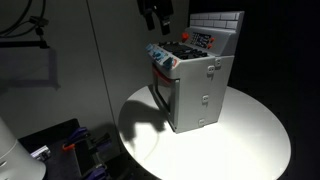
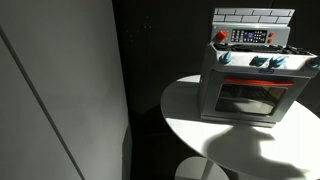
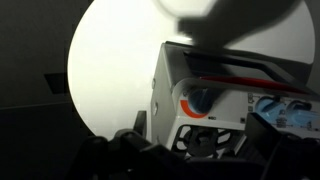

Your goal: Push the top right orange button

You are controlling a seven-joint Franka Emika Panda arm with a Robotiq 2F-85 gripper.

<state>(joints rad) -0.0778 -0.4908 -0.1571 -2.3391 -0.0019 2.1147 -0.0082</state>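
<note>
A grey toy stove stands on the round white table in both exterior views (image 1: 200, 90) (image 2: 255, 75). Its brick-patterned back panel carries a control strip (image 2: 252, 37) with a red-orange button at one end (image 2: 222, 36) (image 1: 183, 37). Blue knobs line the front edge (image 2: 262, 62). My gripper (image 1: 156, 16) hangs above the stove's top, apart from it, with its fingers spread and empty. In the wrist view my gripper (image 3: 200, 150) shows as dark fingers at the bottom. Beyond them is a blue knob with an orange arc (image 3: 196, 102). The other orange buttons are too small to make out.
The table (image 1: 240, 140) (image 2: 200, 125) has bare white surface around the stove. A light wall panel (image 2: 60, 90) stands beside it. Dark clutter with red parts (image 1: 70, 145) lies by my base, near the table.
</note>
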